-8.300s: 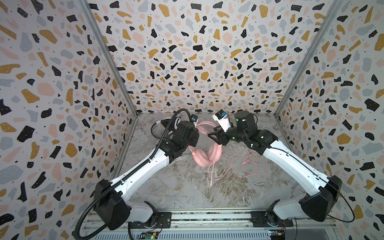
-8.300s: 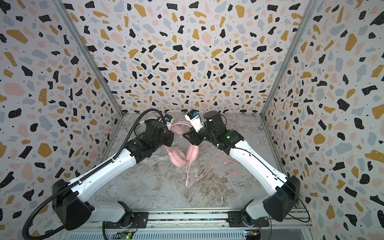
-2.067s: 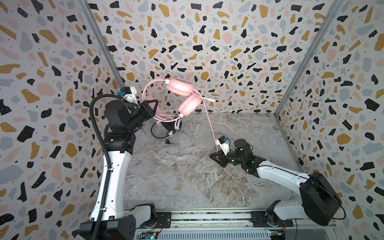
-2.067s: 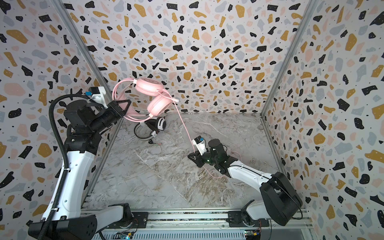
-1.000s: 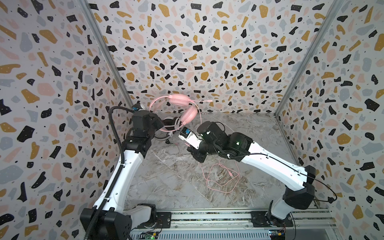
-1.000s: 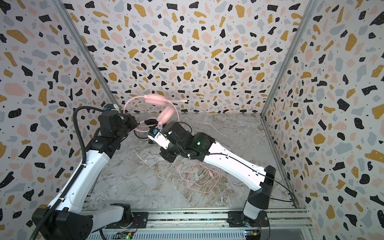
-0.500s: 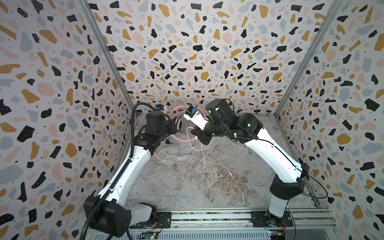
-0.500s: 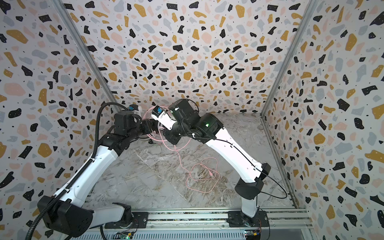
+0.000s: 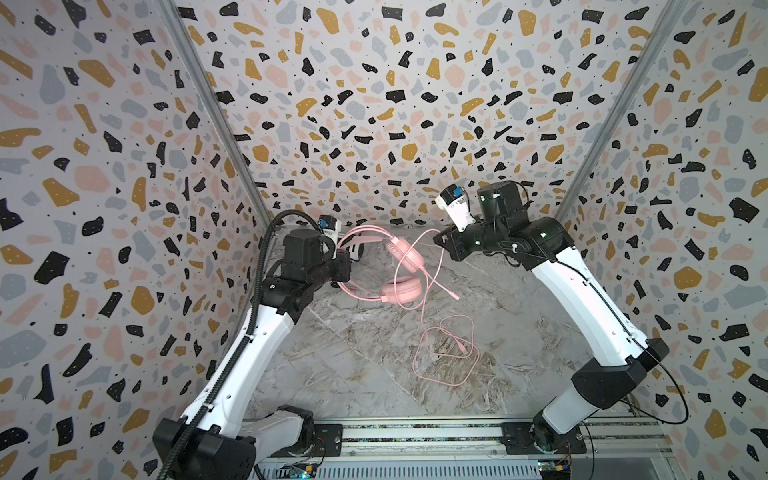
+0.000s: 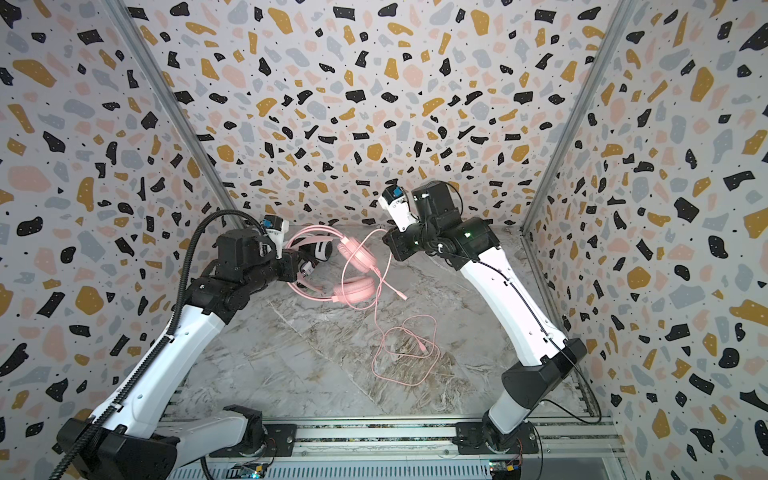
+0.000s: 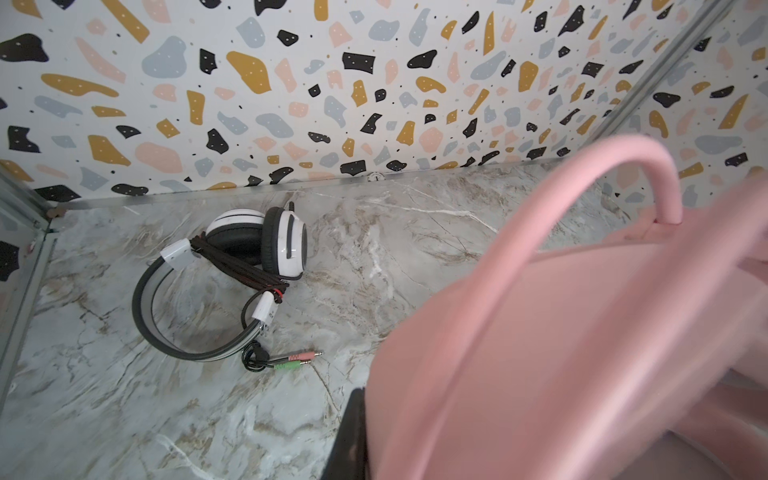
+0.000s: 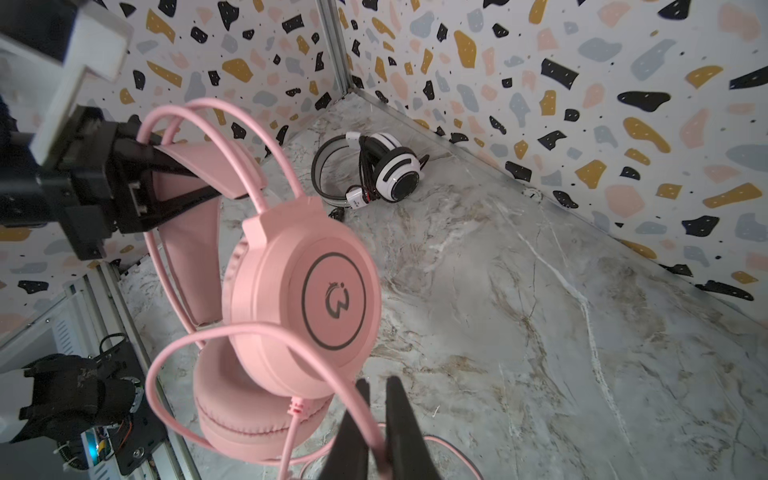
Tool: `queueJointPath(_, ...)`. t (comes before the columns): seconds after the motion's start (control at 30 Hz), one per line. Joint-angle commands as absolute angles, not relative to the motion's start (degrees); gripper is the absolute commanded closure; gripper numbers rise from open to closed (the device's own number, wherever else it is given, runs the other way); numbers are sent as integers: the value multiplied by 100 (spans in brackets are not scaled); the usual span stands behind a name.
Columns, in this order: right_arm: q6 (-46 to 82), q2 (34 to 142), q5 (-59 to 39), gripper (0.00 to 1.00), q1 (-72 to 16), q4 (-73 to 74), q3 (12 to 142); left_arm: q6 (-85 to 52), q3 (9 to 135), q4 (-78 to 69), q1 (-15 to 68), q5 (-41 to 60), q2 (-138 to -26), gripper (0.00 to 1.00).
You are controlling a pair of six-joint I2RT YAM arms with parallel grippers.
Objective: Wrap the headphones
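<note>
The pink headphones point(image 9: 402, 272) point(image 10: 357, 274) hang in the air at the back middle in both top views. My left gripper point(image 9: 338, 266) point(image 10: 297, 264) is shut on their headband point(image 12: 199, 166); in the left wrist view the blurred pink band point(image 11: 561, 332) hides all but one black finger point(image 11: 353, 432). My right gripper point(image 9: 440, 239) point(image 10: 388, 241) point(image 12: 379, 386) is shut on the pink cable point(image 12: 365, 419) just right of the earcups. A loop of cable runs round the earcups, and the rest lies coiled on the table point(image 9: 449, 353). The white-and-black headphones point(image 11: 249, 249) point(image 12: 386, 170) lie in the back left corner, their cable bundled round them.
Terrazzo-patterned walls point(image 9: 374, 104) close in the marble table point(image 9: 353, 395) on three sides. The white-and-black headset's two plugs point(image 11: 299, 359) lie beside it. The arm bases sit on a rail point(image 9: 415, 432) at the front edge.
My right gripper has moved right and away from the pink headset, drawing the cable out with it. The left gripper still holds the headband in about the same place.
</note>
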State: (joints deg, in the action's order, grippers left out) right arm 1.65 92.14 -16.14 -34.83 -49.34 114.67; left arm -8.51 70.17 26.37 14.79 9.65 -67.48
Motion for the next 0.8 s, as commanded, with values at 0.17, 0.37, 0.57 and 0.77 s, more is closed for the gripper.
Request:
queueJointPath(0.17,117,8875,-1660,88,-3343,-4522,11053,-444,7149,2561,1476,2212,-6864,100)
queueJointPath(0.37,253,8784,-1664,88,-3031,-4275,10836,-39,7087,2849,1479,2209,-6709,100)
queueJointPath(0.57,365,8772,-1683,88,-2928,-4074,10830,320,6985,3095,1473,1670,-6351,100)
queueJointPath(0.77,315,8748,-1699,88,-2873,-4044,10875,559,6864,3165,1472,598,-5795,100)
